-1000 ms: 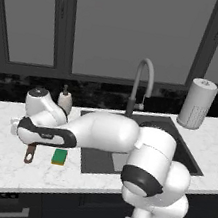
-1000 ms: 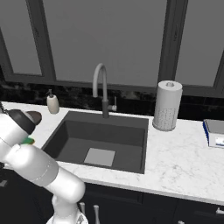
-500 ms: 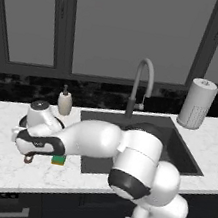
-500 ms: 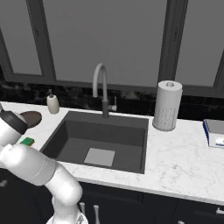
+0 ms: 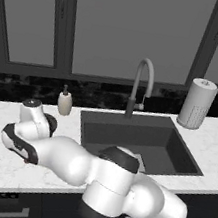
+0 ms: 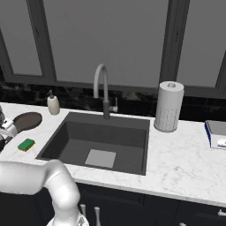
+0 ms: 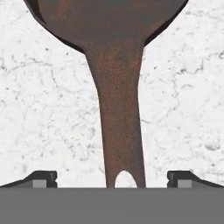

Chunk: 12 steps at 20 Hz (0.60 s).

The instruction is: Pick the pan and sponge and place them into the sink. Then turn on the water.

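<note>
Hand view: the jaws are seen wide apart on either side of the handle of the pan [image 7: 119,87], clamped on nothing, apparently so that the handle can be taken next. On the right base view, the pan [image 6: 26,121] is found at the left end of the tabletop [image 6: 185,163], the sponge [image 6: 26,144] just in front of it, and the sink [image 6: 102,141] to their right, not yet filled.

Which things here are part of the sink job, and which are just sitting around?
Job: pan, sponge, sink, faucet, open gripper.
Lying about: soap dispenser, paper towel roll, box at the counter's right end.
</note>
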Available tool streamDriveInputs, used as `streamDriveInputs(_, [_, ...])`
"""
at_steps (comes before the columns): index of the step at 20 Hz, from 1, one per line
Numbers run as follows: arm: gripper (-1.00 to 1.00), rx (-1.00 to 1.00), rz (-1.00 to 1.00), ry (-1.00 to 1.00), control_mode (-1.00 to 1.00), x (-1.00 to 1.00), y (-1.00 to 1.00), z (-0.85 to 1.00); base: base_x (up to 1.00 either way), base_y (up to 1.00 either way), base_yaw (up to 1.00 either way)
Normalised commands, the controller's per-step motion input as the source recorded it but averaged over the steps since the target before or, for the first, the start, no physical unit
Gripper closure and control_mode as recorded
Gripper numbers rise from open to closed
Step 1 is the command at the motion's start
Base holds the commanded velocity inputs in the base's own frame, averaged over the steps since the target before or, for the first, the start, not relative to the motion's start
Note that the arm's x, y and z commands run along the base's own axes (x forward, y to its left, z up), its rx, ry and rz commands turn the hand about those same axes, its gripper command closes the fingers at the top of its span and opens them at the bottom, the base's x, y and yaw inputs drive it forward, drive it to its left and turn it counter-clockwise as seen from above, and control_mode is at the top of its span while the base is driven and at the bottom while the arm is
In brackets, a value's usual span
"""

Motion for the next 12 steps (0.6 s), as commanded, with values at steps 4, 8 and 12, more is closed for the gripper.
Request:
streamDriveInputs(4, [-1.00, 0.00, 0.00, 0.00, -1.00, 0.04, 0.00, -0.19, 0.00, 0.00, 0.00])
streamDriveInputs(8, [-1.00, 0.00, 0.00, 0.00, -1.00, 0.03, 0.00, -0.31, 0.00, 0.00, 0.00])
streamDriveInputs(12, [-1.00, 0.00, 0.00, 0.00, -1.00, 0.04, 0.00, -0.29, 0.00, 0.00, 0.00])
